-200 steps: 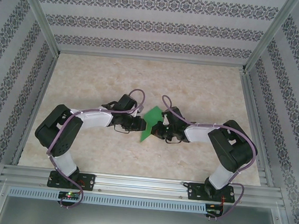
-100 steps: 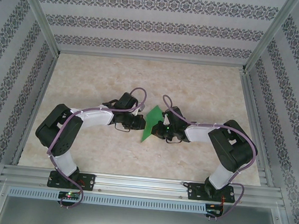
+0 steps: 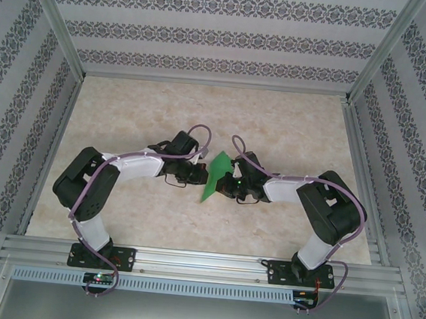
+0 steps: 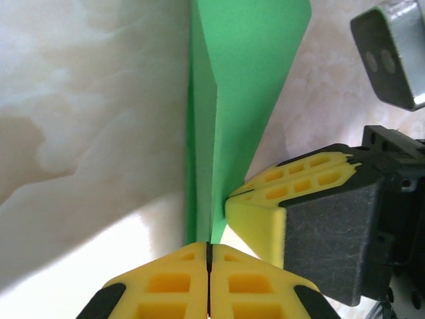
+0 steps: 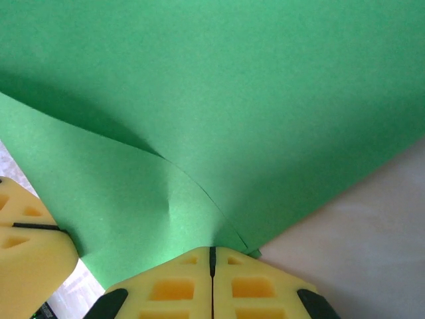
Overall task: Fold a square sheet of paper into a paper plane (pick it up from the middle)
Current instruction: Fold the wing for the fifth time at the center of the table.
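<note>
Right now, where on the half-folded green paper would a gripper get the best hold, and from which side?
Likely the folded edge near the middle of the green paper, pinched across its layers from the side. It stands roughly on edge, thin, flat faces toward each arm; the left gripper and right gripper are shut on it so.

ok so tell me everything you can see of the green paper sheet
The thin bright-green paper sheet is plain, matte and already folded: the left wrist view shows layers meeting along a straight crease, the right wrist view a soft buckle near the grip. It sits between the two arms, pinched from either side by the shut left gripper and the shut right gripper.
</note>
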`<state>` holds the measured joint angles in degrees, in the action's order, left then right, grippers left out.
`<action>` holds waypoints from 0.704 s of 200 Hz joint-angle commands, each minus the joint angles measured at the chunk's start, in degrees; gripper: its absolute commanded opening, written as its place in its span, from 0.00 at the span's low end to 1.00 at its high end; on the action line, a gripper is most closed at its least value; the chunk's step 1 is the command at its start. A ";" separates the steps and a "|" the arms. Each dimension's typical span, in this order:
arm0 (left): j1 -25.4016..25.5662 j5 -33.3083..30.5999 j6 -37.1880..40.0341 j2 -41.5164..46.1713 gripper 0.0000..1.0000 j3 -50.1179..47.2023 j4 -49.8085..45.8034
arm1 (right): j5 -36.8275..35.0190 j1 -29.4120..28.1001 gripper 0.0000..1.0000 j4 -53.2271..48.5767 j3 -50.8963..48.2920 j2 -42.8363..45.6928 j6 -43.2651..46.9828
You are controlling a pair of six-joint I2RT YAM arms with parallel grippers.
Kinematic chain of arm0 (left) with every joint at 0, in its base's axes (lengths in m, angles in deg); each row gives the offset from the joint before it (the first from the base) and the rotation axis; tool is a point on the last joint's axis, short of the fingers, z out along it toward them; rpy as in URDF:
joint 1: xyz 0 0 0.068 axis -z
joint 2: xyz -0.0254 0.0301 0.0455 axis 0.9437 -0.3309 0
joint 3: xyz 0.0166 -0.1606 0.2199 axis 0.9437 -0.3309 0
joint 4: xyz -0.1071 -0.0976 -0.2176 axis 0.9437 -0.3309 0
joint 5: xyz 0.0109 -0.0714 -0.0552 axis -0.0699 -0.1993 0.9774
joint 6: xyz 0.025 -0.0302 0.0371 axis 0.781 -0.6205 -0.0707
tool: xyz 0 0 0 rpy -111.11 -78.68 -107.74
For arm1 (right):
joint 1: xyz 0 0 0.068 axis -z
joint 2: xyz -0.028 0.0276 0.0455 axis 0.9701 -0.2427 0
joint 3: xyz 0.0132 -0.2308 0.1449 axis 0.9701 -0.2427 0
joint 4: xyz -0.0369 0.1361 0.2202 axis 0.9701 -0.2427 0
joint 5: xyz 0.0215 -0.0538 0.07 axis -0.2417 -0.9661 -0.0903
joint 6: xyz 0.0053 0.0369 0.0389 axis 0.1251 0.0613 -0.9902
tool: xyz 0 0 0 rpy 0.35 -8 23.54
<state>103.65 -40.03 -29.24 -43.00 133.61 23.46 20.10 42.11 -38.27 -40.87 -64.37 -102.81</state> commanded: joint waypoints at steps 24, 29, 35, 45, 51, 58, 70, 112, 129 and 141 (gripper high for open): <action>1.75 0.96 1.96 -2.52 0.08 2.10 -2.14 | -0.48 0.71 0.06 -3.02 -1.14 -0.86 0.18; 1.87 1.10 1.91 -2.62 0.08 2.16 -2.17 | -0.54 0.71 0.06 -3.01 -1.22 -0.86 0.32; 1.91 1.10 1.96 -2.81 0.08 2.20 -2.20 | -0.47 0.79 0.06 -3.03 -1.23 -0.79 0.34; 2.01 1.22 1.87 -3.05 0.08 2.36 -2.02 | -0.46 0.89 0.06 -2.86 -1.32 -0.78 0.27; 2.16 1.34 1.74 -3.11 0.08 2.45 -1.94 | -0.39 0.93 0.06 -2.79 -1.40 -0.77 0.26; 2.27 1.47 1.55 -3.21 0.08 2.47 -1.67 | -0.34 0.97 0.06 -2.68 -1.48 -0.77 0.29; 2.49 1.79 1.19 -3.54 0.08 2.64 -1.19 | -0.29 1.06 0.06 -2.45 -1.66 -0.68 0.27; 2.89 3.63 -1.73 -4.53 0.08 2.07 2.63 | 0.27 1.33 0.06 -0.03 -2.72 -0.59 -0.20; 2.89 4.45 -3.09 -5.26 0.08 1.77 4.54 | 0.49 1.46 0.06 1.06 -3.24 -0.51 -0.65; 2.89 5.03 -3.83 -5.73 0.08 1.69 5.57 | 0.76 1.51 0.06 1.72 -3.58 -0.43 -0.80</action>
<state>105.95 -36.84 -30.80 -47.30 134.98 25.60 21.22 43.00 -35.50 -42.40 -64.35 -103.03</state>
